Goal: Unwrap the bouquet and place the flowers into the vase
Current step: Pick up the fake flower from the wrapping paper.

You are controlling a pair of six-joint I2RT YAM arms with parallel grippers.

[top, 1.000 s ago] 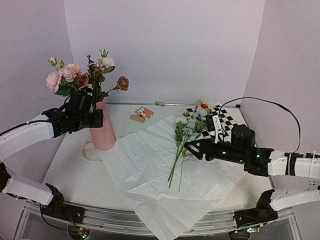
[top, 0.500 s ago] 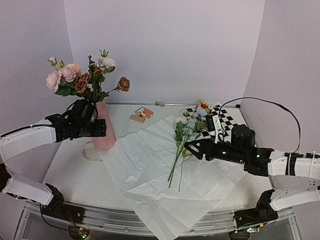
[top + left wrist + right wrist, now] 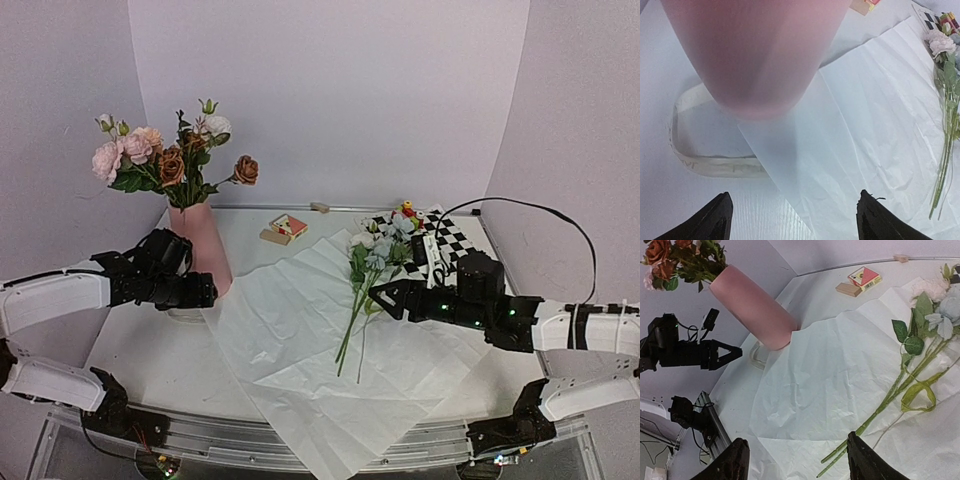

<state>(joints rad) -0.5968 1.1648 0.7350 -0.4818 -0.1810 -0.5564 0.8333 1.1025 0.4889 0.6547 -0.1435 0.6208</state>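
Release is the change just seen. The left fingers (image 3: pixel 715 222), set narrower up at the mouth of the tall matte pink cylinder vase (image 3: pixel 208 250) 1 second ago, are now spread wide, hold nothing and have been lowered to the vase's foot. The artificial roses in pale pink, white and rust-brown (image 3: pixel 160 160) are left standing in the vase unsupported. This bunch is judged to be delivered, so roughly half of the task is done.

The remaining pale blue and white flowers on long thin green stems (image 3: pixel 365 285) are laid on the large white sheet of crinkled tissue paper (image 3: pixel 290 340), well apart from the vase, with their heads toward the black-and-white checkered mat (image 3: pixel 455 240). The right fingers (image 3: pixel 737 460) are held apart just beside the stems, and nothing is gripped.

A loop of cream ribbon (image 3: pixel 687 155) lies on the worktop (image 3: pixel 140 350) at the vase's foot, and the sheet's edge reaches the vase. Small colourful toy blocks (image 3: pixel 405 211) and a red-and-cream card box (image 3: pixel 290 226) sit further back. Thin stems lying flat on loose paper may be hard to pinch without the sheet being caught. The vase mouth is already crowded, and the left arm beside the vase could be struck during the transfer.
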